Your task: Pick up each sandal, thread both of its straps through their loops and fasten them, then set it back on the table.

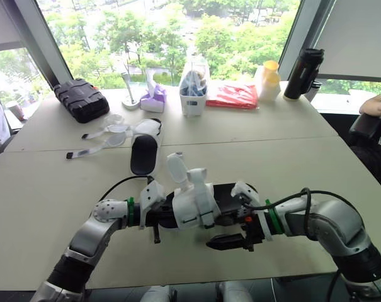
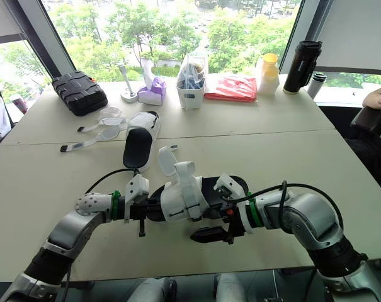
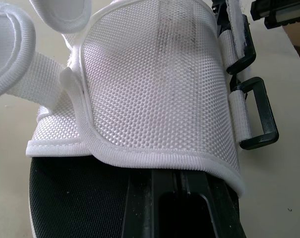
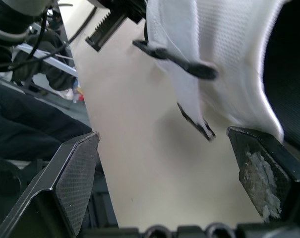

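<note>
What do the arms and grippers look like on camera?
The left arm and right arm are silver-grey with rounded joint shells. Each wrist carries a green ring, a white housing and a looping black cable. The right gripper has black, textured, wedge-shaped fingers.

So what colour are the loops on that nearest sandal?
Black loops on a sandal with a white mesh upper; clearest in the left wrist view.
</note>
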You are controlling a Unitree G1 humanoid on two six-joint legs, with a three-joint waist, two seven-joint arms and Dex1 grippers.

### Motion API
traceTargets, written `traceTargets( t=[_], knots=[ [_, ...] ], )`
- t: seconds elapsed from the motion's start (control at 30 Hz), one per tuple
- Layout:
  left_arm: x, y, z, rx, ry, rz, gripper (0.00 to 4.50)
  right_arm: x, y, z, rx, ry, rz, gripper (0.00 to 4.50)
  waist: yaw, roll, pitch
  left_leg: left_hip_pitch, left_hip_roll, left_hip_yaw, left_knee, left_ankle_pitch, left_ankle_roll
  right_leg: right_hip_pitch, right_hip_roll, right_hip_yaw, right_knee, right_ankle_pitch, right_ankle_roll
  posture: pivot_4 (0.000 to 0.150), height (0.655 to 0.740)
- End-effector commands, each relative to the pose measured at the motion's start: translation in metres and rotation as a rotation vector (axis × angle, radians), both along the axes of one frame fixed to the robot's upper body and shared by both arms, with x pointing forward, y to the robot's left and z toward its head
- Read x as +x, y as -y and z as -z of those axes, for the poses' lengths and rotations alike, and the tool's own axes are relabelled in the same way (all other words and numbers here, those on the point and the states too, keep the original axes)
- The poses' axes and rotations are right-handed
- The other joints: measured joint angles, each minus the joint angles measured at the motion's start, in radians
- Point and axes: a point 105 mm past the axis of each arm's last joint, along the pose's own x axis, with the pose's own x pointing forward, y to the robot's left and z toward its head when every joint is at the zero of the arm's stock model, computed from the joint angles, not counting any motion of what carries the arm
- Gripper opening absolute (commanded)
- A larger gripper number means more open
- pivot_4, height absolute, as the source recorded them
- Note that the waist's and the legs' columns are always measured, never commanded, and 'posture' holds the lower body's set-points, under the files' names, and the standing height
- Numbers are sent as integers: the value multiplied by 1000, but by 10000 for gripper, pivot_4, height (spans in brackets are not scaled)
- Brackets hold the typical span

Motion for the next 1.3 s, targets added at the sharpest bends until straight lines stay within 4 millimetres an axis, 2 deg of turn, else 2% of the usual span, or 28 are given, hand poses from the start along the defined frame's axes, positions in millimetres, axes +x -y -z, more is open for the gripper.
traceTargets(
  t=[0.03,0.27,0.5,0.6,0.83,0.97,1.3],
  knots=[
    [-6,1,12,26,-45,4,0,0,-8,-13,42,31,-10,44314,0,0,0,0,0,0,0,0,0,0,0,0,0,0,0,1500,7400],
    [-6,1,13,28,-45,3,0,-9,-17,-24,90,12,-42,44314,0,0,0,0,0,0,0,0,0,0,0,0,0,0,0,1500,7400],
    [-6,2,12,28,-42,5,0,-9,-21,-22,83,-39,-42,44314,0,0,0,0,0,0,0,0,0,0,0,0,0,0,0,1500,7400],
    [-6,2,13,28,-42,4,0,-8,-22,-20,73,-47,-35,35794,0,0,0,0,0,0,0,0,0,0,0,0,0,0,0,1500,7400],
    [-6,2,13,27,-42,0,0,-7,-24,-16,62,-56,-39,339,-1,0,0,0,0,0,0,0,0,0,0,0,0,0,0,1500,7400],
    [-7,2,13,28,-43,0,0,-10,-22,-11,38,-69,-56,339,-1,0,0,0,0,0,0,0,0,0,0,0,0,0,0,1500,7400],
    [-7,0,13,42,-52,-4,0,-46,3,9,-104,-197,-265,339,-1,0,0,0,0,1,0,0,0,0,0,0,0,0,0,1500,7400]
  ],
)
